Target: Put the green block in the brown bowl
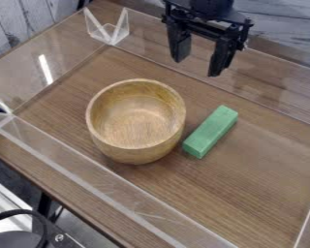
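In the one view, from the camera, the hand (198,63) is released: its dark fingers stand wide apart at the top of the picture, with nothing between them. The green block (211,133) lies flat on the tabletop (255,184), just beside the right-hand side of the brown bowl (98,134) as pictured, and outside it. Its long axis runs slantwise, from the lower left to the upper right of the picture. The step in hand, I judge, is to reach the block and pick it up. Bring the hand over the block's middle first, then turn it so the fingers close across the narrow width, one on each long side. Lower straight down with the fingers wide; the bowl wall is near, so the finger on that side could catch the rim. Grip firmly at mid-length to keep the bar level, lift clear of the rim before moving across, and let go low over the bowl's centre.
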Controlling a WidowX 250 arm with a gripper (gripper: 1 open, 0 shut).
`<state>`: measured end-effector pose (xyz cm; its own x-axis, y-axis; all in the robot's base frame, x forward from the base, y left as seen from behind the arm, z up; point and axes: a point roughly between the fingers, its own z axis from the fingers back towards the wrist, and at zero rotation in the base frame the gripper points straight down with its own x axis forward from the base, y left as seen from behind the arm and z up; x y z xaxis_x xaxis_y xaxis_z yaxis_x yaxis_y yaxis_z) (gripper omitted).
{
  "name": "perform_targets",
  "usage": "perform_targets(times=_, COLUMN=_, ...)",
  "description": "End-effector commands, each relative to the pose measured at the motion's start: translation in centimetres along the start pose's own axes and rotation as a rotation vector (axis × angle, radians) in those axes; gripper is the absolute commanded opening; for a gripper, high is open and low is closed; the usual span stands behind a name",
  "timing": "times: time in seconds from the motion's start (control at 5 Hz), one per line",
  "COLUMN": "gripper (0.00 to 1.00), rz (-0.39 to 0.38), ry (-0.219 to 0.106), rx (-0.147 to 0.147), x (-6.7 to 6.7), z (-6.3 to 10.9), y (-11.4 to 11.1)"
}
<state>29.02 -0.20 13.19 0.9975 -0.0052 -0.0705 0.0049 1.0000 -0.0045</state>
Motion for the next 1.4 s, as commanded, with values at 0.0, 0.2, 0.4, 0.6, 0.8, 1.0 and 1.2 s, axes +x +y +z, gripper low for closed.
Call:
perform_targets(times=0.0, gripper=1.0, rz=0.017, ry=0.001, rx=0.003, x=-0.4, z=-0.2, y=-0.1)
perform_targets(times=0.2, gripper=1.0, rz=0.027, ry=-0.004, rx=0.007, x=-1.4, z=-0.9, y=-0.3)
perform_targets(times=0.4, gripper=1.0, rz=-0.031, ry=0.008, rx=-0.041, x=-0.9, z=-1.8, y=-1.3)
perform_targets(times=0.6, gripper=1.0, rz=-0.069, ry=0.025, rx=-0.077, x=-0.3, z=-2.3, y=-2.2)
perform_targets(times=0.8, gripper=1.0, rz=-0.103, ry=0.051, rx=-0.103, x=0.0, z=-3.7, y=-2.7)
perform_targets(times=1.0, gripper=1.0, rz=-0.135, ry=0.077, rx=-0.13, x=0.2, z=-5.3, y=-3.0)
perform_targets(times=1.2, gripper=1.0, rz=-0.103, ry=0.083, rx=-0.106, x=0.7, z=-5.9, y=-3.3)
